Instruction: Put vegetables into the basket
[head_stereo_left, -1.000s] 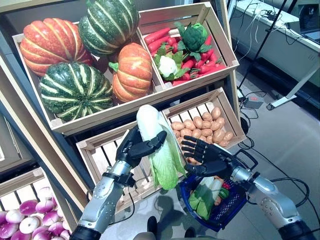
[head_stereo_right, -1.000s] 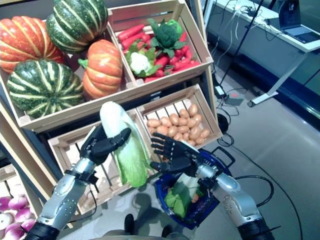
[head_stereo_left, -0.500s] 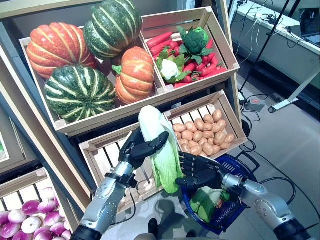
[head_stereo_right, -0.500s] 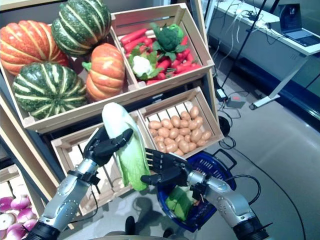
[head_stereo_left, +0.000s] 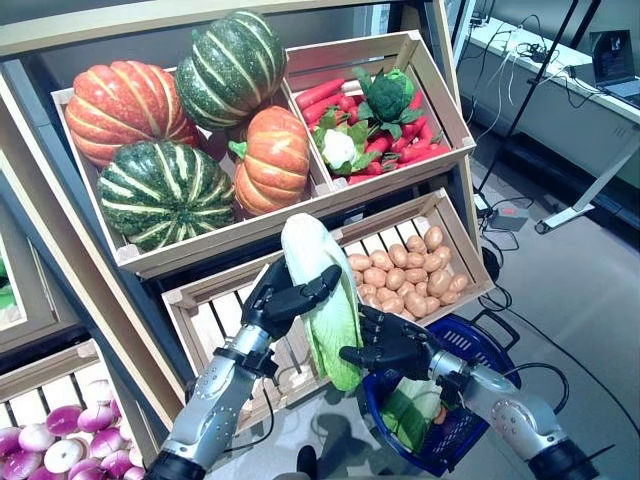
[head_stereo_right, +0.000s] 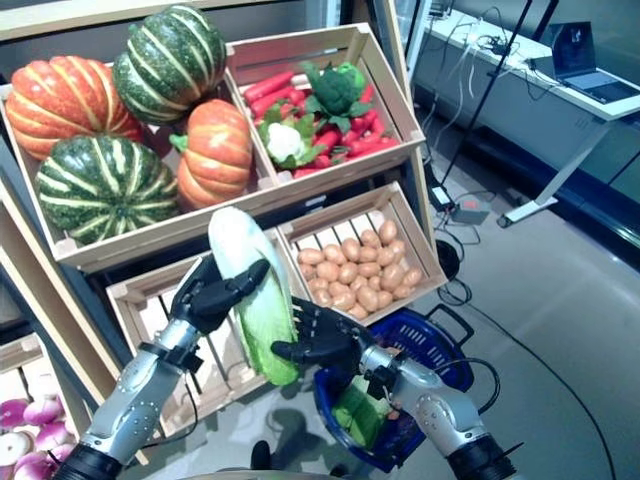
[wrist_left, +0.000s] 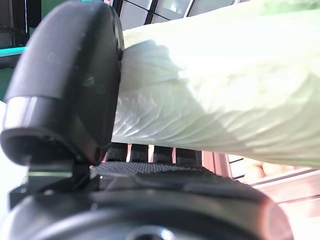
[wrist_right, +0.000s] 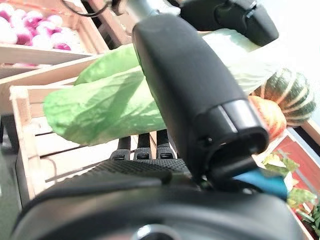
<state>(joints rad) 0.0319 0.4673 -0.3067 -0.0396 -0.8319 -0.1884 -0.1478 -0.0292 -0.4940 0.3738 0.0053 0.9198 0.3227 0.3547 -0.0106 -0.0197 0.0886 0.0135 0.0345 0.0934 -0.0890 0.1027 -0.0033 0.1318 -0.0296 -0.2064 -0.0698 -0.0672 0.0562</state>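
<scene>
My left hand is shut on a long pale-green napa cabbage and holds it upright in front of the lower crate, white stem up and leafy end down. Its own wrist view shows the thumb pressed on the cabbage. My right hand is open with straight fingers, right beside the cabbage's lower leaves and above the far left rim of the blue basket. Its own wrist view shows the cabbage just past the thumb. A green leafy vegetable lies in the basket.
The wooden stand with tilted crates rises directly behind both hands. The basket stands on the grey floor to the stand's right. A white desk and cables lie further right.
My right hand has moved left from above the basket to the cabbage's lower leaves. My left hand still holds the cabbage in about the same place. The camera has shifted slightly.
</scene>
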